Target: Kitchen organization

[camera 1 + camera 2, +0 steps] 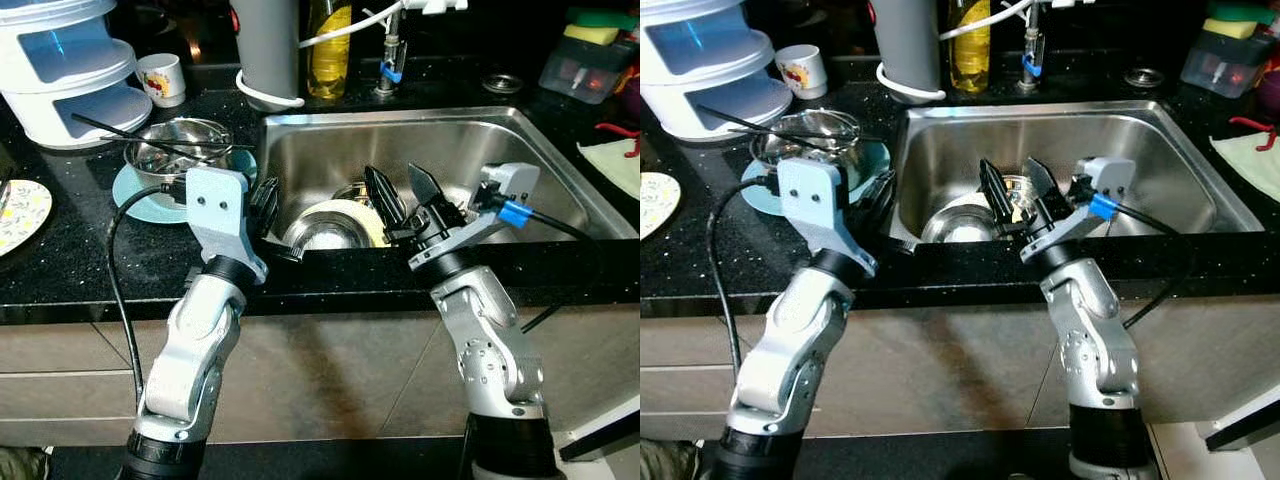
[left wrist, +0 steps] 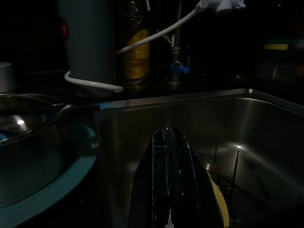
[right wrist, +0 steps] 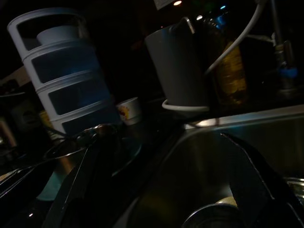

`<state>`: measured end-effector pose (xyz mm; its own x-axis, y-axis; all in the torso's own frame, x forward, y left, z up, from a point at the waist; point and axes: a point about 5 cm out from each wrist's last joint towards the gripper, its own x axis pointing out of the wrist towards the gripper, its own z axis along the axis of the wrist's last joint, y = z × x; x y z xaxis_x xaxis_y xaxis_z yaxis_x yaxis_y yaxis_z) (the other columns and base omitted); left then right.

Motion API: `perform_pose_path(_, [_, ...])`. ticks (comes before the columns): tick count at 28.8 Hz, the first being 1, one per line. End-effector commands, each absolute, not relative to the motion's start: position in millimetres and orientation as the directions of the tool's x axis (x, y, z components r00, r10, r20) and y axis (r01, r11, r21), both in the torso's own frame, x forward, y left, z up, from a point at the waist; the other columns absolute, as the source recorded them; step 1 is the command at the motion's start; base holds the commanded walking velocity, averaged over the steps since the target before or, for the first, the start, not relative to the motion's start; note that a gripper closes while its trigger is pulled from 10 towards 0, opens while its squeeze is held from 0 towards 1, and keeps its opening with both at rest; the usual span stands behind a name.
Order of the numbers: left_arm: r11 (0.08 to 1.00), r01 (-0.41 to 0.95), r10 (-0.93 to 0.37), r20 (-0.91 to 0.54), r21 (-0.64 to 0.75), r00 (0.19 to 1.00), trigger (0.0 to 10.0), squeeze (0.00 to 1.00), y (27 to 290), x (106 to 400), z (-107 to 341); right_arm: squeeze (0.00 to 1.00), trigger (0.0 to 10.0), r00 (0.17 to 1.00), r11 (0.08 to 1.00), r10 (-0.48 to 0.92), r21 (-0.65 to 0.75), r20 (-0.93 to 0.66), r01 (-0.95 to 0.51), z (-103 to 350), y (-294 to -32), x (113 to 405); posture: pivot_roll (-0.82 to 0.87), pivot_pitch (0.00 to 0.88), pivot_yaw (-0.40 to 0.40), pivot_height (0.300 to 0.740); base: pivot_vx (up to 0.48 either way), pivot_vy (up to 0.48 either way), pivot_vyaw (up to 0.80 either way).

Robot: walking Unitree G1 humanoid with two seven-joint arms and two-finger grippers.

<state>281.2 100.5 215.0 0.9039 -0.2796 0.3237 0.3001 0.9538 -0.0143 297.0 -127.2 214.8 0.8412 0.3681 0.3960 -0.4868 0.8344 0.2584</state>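
R gripper (image 1: 405,195), fingers spread, hangs at frame centre over the sink (image 1: 520,135), empty and pointing level, the steel bowl (image 1: 325,228) and yellow plate left below, w/ L gripper (image 1: 266,205) pressed shut just left at the sink's edge.

head eyes look down at the sink (image 1: 440,150); wrist views (dark, close) share it.

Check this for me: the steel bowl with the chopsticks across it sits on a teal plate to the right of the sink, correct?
Not quite. The steel bowl with the chopsticks across it does sit on the teal plate, but to the left of the sink, not the right. The left eye view shows it.
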Motion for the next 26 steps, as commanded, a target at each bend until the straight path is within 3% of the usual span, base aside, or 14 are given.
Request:
perform_pose_path(1, [0.954,0.299,-0.283,0.3,-0.007,0.911,10.0,0.0,99.1,282.3,211.6,0.0,10.0,0.834,0.827,0.384,0.254,0.396,-0.501,212.6,-122.7,296.7,0.01,0.001,-0.01,0.74,-0.326,0.0,0.0])
perform_pose_path(11, [0.951,0.31,-0.296,0.287,-0.002,0.911,10.0,0.0,96.7,281.5,207.9,0.0,10.0,0.836,0.822,0.409,0.25,0.367,-0.512,202.5,-116.4,293.9,0.01,0.0,-0.01,0.74,-0.331,0.0,0.0])
perform_pose_path(18, [0.951,0.308,-0.298,0.269,0.004,0.916,10.0,0.0,96.7,281.0,202.4,0.0,10.0,0.852,0.836,0.454,0.207,0.26,-0.508,186.4,-108.8,292.2,0.0,0.0,-0.008,0.74,-0.327,0.0,0.0])
perform_pose_path(26, [0.96,0.28,-0.273,0.236,0.005,0.932,10.0,0.0,104.4,279.8,193.4,0.0,10.0,0.823,0.814,0.514,0.167,0.241,-0.557,182.2,-107.7,285.3,0.0,0.005,-0.006,0.74,0.0,0.0,0.31])
